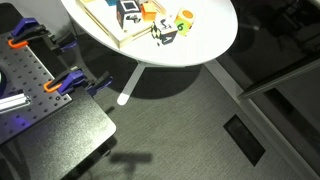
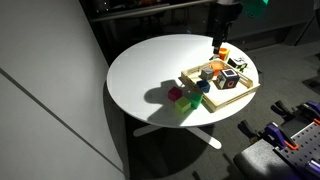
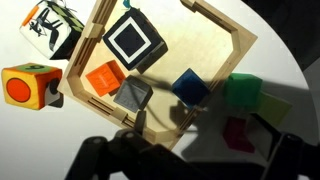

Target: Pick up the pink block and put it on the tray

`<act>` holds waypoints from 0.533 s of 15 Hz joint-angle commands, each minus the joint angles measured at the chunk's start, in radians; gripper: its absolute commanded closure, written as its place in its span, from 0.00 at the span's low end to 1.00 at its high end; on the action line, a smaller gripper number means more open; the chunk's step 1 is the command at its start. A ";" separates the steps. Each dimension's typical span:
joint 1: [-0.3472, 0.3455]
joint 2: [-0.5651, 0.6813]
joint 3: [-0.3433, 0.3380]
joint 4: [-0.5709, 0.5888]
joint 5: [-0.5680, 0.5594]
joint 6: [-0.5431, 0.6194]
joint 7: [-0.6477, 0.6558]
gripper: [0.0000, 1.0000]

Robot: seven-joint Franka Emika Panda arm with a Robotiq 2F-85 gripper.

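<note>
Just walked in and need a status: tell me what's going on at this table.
A robot arm hangs above the wooden tray, its pincer open and empty. The pink block sits on the white table outside the tray, next to a green cube, not yet grasped. A few other cubes lie inside the tray.

an exterior view sits high and steep, catching one tabletop (image 1: 205, 30) edge plus floor. an exterior view farther off, oblique, takes the whole tabletop (image 2: 150, 70). wrist view hangs close above the tray (image 3: 200, 50), shared by all.
</note>
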 commanded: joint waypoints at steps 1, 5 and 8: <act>0.008 0.025 -0.015 0.016 0.010 0.011 -0.014 0.00; 0.009 0.073 -0.015 0.038 0.001 0.029 -0.011 0.00; 0.012 0.116 -0.011 0.061 0.000 0.041 -0.016 0.00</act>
